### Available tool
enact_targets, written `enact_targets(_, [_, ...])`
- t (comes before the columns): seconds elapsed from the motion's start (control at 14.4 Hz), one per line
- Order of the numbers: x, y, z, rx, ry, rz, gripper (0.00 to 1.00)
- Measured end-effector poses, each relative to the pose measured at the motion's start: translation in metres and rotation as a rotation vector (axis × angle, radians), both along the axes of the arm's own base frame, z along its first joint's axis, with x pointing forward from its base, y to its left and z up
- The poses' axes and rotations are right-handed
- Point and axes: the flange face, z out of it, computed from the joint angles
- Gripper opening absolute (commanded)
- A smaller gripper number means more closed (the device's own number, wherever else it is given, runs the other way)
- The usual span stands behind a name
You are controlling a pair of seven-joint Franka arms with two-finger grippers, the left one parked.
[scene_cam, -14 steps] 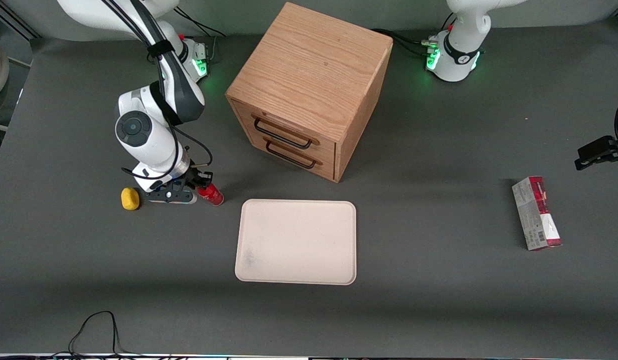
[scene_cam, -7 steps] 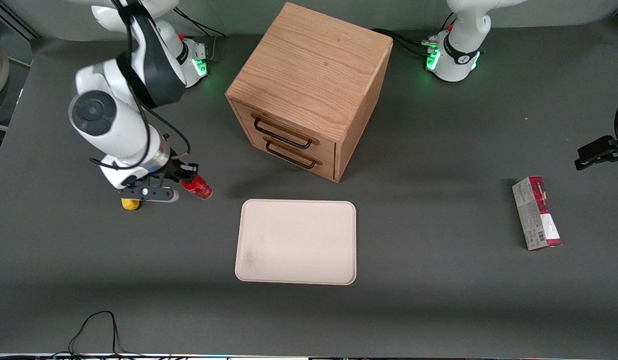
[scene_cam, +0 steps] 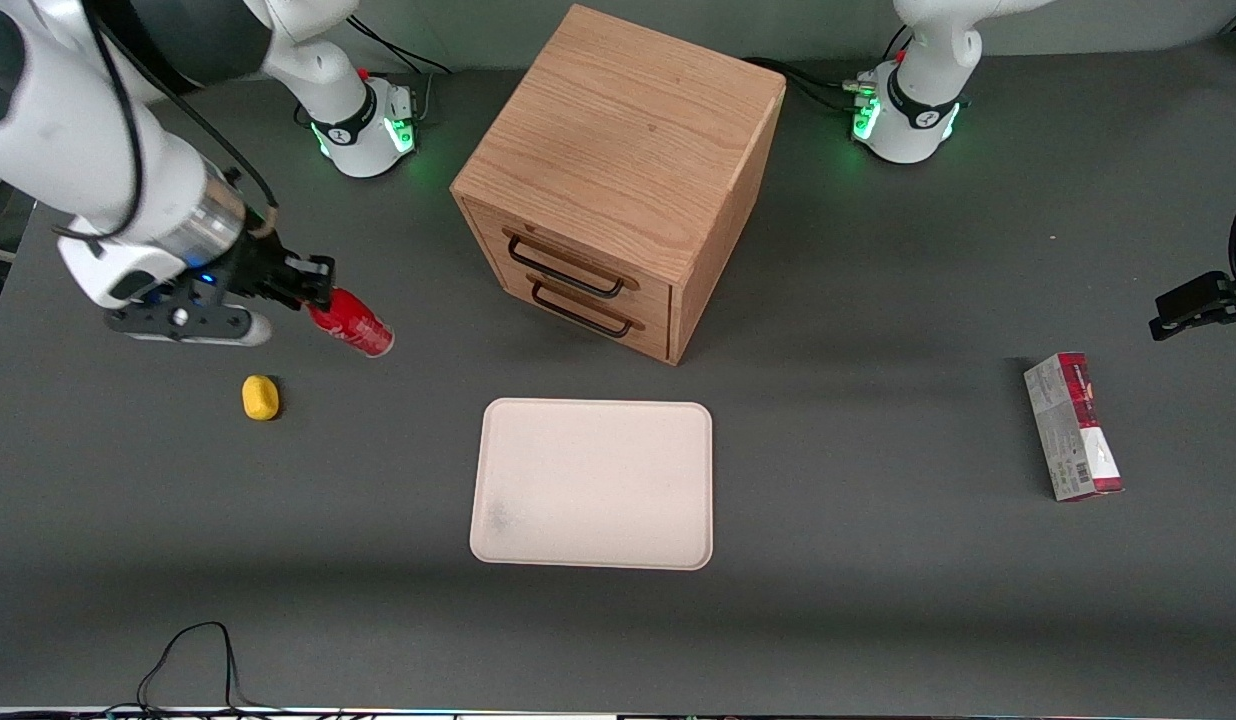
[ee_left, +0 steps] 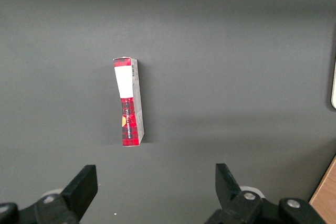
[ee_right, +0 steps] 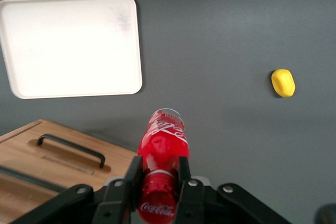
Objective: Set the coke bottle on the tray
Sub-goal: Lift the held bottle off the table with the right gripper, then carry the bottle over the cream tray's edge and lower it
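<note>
The right arm's gripper (scene_cam: 313, 290) hung well above the desk (scene_cam: 878, 600) toward the working arm's end, its fingers (ee_right: 132, 179) closed on the neck end of the coke bottle (scene_cam: 351, 322). The bottle hung from the gripper nearly straight down, base lowest, clear of the desk. The tray (scene_cam: 593, 483) lay flat and bare, well apart from the bottle and nearer the front camera, in front of the wooden drawer box (scene_cam: 618, 170). A yellow lump (scene_cam: 260, 397) sat on the desk below the gripper.

The bottle looked small, light and stiff, so the fingers should not crush it. Its skin was glossy, though, and I judged it slippery. Held by the narrow end, the long body could swing or slide out on a quick move. A round bottle laid on its side may also roll on that flat tray, with only the low rim to stop it.
</note>
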Motion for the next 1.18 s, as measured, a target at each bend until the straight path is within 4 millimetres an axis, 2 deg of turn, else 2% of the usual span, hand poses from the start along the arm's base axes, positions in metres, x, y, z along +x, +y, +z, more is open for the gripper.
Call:
enact_targets(0.07, [-0.001,-0.002,0.009,0.008,-0.007,-0.001,0.00])
enact_targets(0.21, [0.004,0.004,0.011,0.010,-0.016,0.008,0.00])
enact_targets(0.42, [0.026,0.032,0.009,0.009,-0.049,0.038,0.00])
enact_targets(0.62, [0.051,0.070,-0.011,0.007,-0.060,0.079,0.00])
enact_targets(0.76, [0.066,0.086,-0.026,0.004,-0.065,0.092,0.00])
enact_targets(0.9, [0.075,0.095,-0.036,0.005,-0.071,0.100,0.00])
enact_targets(1.18, [0.089,0.102,-0.058,-0.006,-0.082,0.102,0.00])
